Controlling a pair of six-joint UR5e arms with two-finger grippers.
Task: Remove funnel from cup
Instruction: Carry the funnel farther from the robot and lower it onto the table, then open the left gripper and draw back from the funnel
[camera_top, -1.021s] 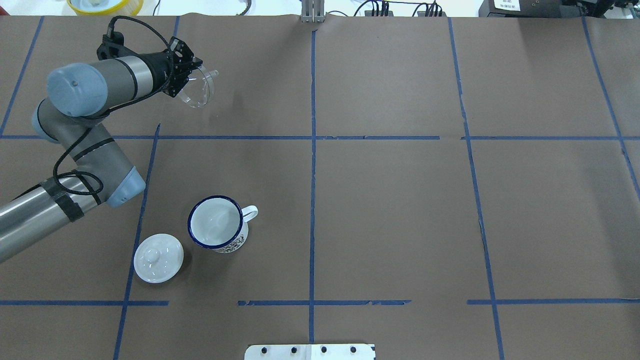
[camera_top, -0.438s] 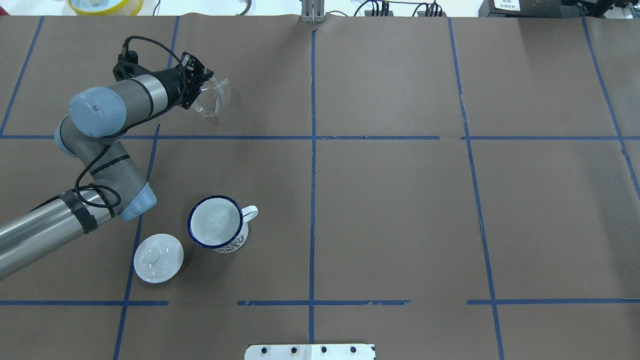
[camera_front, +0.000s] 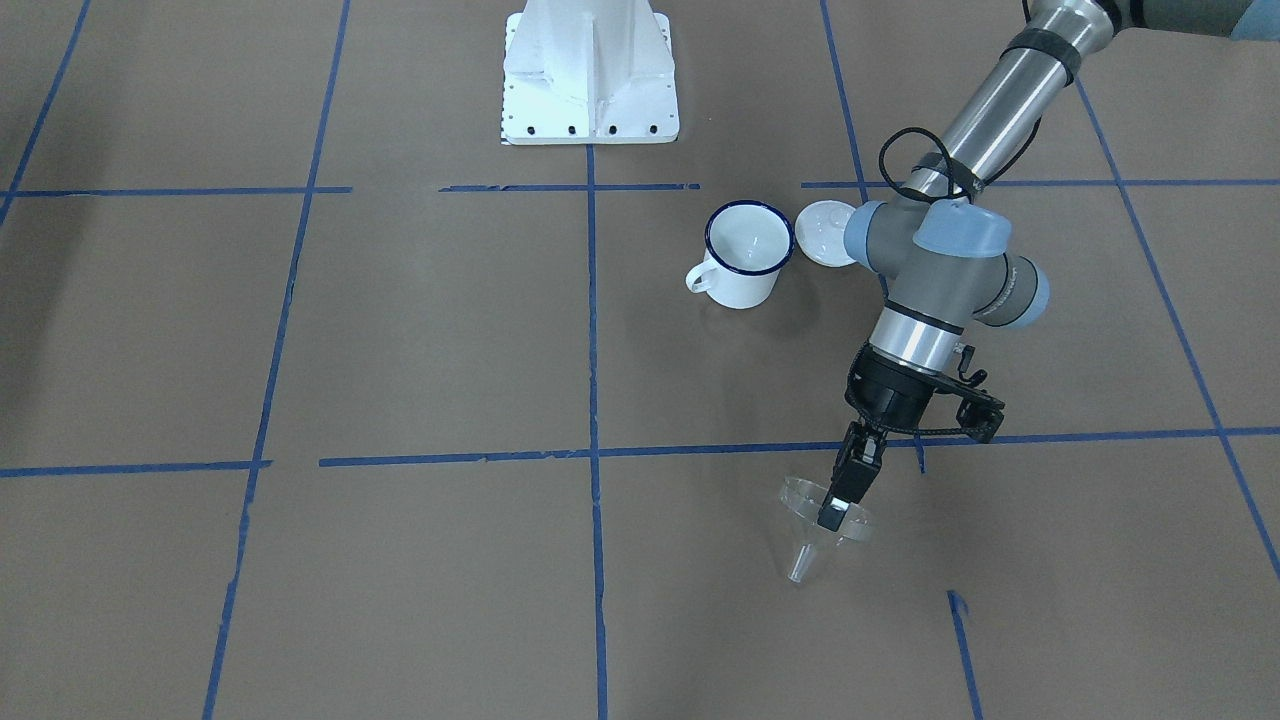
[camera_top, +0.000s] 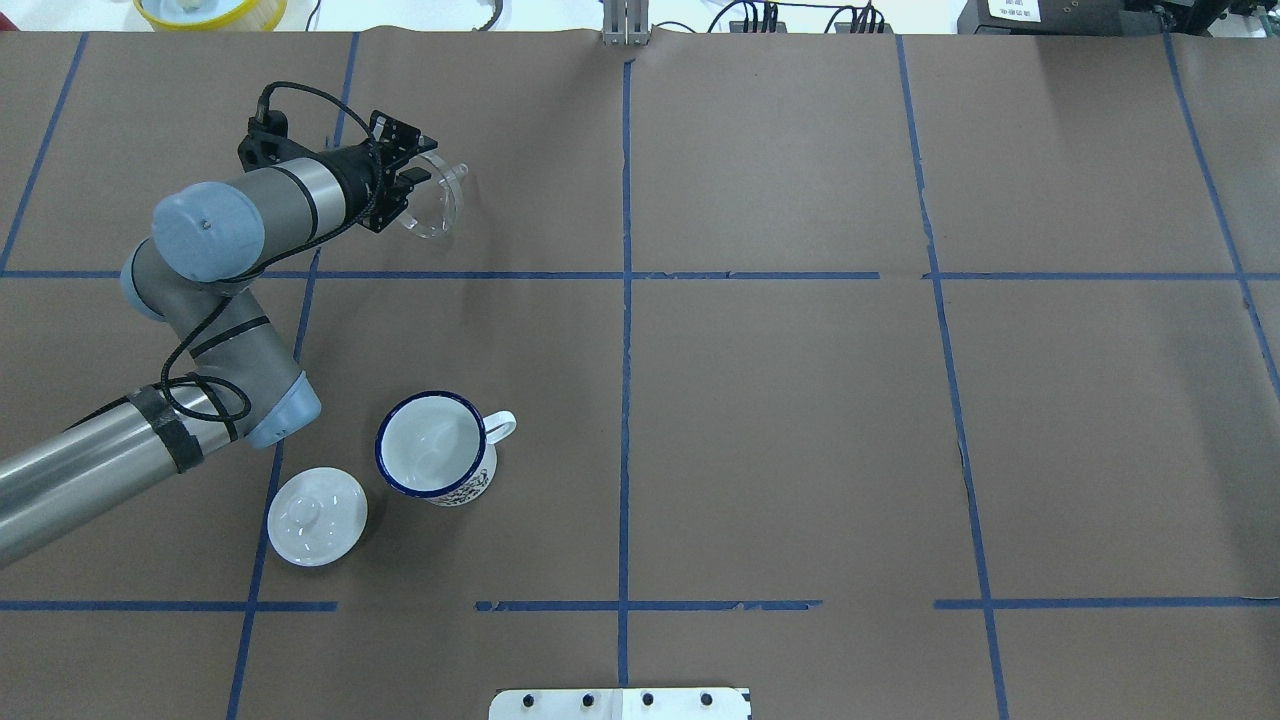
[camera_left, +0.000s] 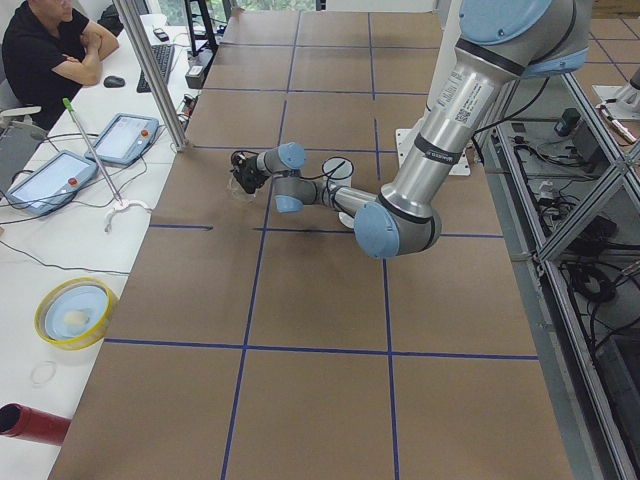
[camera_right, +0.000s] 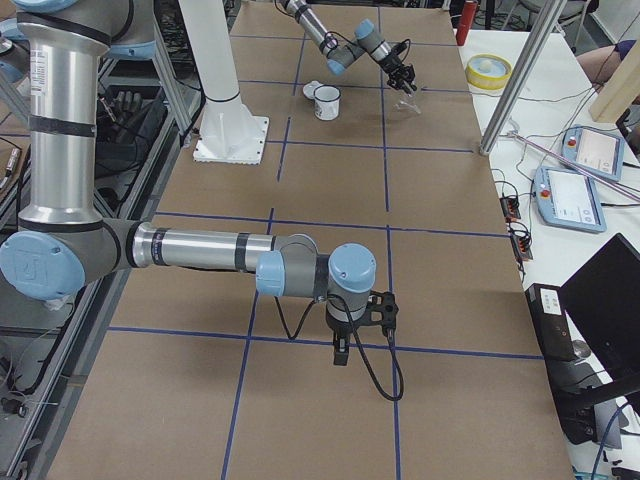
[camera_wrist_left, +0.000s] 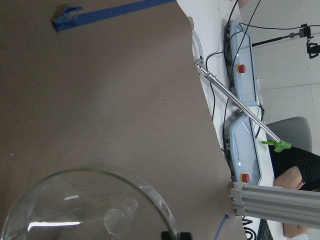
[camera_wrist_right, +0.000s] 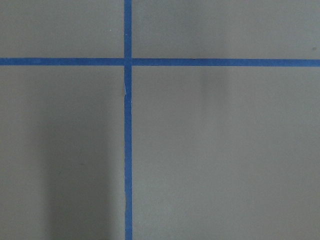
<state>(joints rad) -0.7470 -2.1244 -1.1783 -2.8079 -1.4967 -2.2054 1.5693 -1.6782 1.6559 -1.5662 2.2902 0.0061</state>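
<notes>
The clear funnel (camera_top: 437, 203) is tilted at my left gripper (camera_top: 408, 190), which is opening at its rim, low over the far-left part of the table. In the front view the funnel (camera_front: 812, 531) points its spout down and away from the robot under the gripper (camera_front: 836, 509). It fills the bottom of the left wrist view (camera_wrist_left: 95, 205). The cup (camera_top: 437, 446), a white mug with a blue rim, stands upright and empty much nearer the robot. My right gripper (camera_right: 340, 352) shows only in the right side view, over bare table; it is open.
A white knobbed lid (camera_top: 318, 516) lies just left of the cup. The robot's white base plate (camera_front: 590, 70) sits at the near edge. A yellow bowl (camera_top: 210, 10) and the operators' tablets (camera_wrist_left: 242, 55) lie beyond the far edge.
My left arm has carried the funnel to the right and a little towards the robot, lowering it. The cup and lid have not moved.
</notes>
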